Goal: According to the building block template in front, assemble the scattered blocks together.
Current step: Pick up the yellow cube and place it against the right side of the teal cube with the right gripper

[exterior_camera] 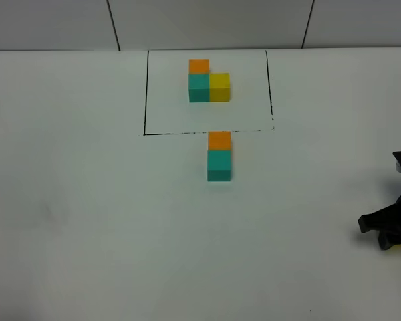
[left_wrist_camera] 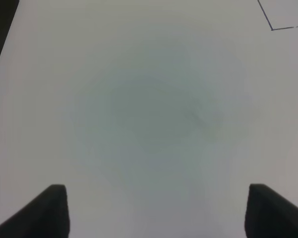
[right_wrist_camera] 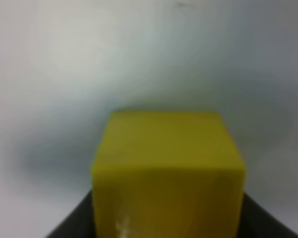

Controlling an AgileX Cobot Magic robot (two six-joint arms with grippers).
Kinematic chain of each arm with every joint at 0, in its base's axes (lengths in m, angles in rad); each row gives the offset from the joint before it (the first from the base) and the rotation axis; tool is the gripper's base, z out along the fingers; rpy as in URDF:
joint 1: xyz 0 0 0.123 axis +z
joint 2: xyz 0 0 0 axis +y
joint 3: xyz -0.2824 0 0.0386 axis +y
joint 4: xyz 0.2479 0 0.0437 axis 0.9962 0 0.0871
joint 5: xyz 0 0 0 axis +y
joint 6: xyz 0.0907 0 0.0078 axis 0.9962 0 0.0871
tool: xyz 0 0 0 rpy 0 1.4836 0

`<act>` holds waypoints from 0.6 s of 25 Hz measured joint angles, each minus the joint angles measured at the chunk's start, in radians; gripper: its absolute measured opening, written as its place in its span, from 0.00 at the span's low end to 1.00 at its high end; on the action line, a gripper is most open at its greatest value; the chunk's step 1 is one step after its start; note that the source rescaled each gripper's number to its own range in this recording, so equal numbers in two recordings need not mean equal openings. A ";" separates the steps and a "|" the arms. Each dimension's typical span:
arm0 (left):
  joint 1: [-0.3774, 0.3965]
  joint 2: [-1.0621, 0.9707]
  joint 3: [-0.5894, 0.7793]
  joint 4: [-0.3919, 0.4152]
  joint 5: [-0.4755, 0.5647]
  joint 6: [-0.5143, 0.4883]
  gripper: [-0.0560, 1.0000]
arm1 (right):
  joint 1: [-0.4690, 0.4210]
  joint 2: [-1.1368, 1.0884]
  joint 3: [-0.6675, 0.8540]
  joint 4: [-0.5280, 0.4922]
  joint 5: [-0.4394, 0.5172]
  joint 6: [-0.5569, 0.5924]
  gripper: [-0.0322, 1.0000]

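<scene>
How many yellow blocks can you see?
2. One yellow block sits in the black frame, right of a teal block. The other yellow block is in the right gripper, at the table's right side.

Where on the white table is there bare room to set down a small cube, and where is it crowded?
Free: the wide stretch of white table left of the unframed orange-and-teal cube pair, and the strip between that pair and the right gripper. Crowded: inside the black-line frame, around the L-shaped three-cube template.
</scene>
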 joint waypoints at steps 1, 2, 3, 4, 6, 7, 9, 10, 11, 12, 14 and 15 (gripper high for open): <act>0.000 0.000 0.000 0.000 0.000 0.000 0.67 | 0.000 -0.003 0.000 0.000 -0.002 0.000 0.03; 0.000 0.000 0.000 0.000 0.000 0.000 0.67 | 0.000 -0.010 0.000 -0.003 -0.003 0.000 0.03; 0.000 0.000 0.000 0.000 0.000 0.000 0.67 | 0.000 -0.019 -0.001 -0.012 -0.003 0.000 0.03; 0.000 0.000 0.000 0.000 0.000 0.000 0.67 | 0.001 -0.027 -0.005 -0.018 0.001 0.000 0.03; 0.000 0.000 0.000 0.000 0.000 0.000 0.67 | 0.014 -0.045 -0.028 -0.046 0.030 -0.035 0.03; 0.000 0.000 0.000 0.000 0.000 0.000 0.67 | 0.029 -0.051 -0.046 -0.066 0.051 -0.069 0.03; 0.000 0.000 0.000 0.000 0.000 0.000 0.67 | 0.071 -0.054 -0.089 -0.098 0.110 -0.197 0.03; 0.000 0.000 0.000 0.000 0.000 0.000 0.67 | 0.103 -0.055 -0.113 -0.111 0.133 -0.288 0.03; 0.000 0.000 0.000 0.000 0.000 0.000 0.67 | 0.132 -0.055 -0.133 -0.120 0.160 -0.378 0.03; 0.000 0.000 0.000 0.000 0.000 0.000 0.67 | 0.170 -0.055 -0.159 -0.121 0.180 -0.495 0.03; 0.000 0.000 0.000 0.000 0.000 0.000 0.67 | 0.243 -0.043 -0.222 -0.120 0.218 -0.675 0.03; 0.000 0.000 0.000 0.000 0.000 0.000 0.67 | 0.270 -0.031 -0.253 -0.117 0.241 -0.738 0.03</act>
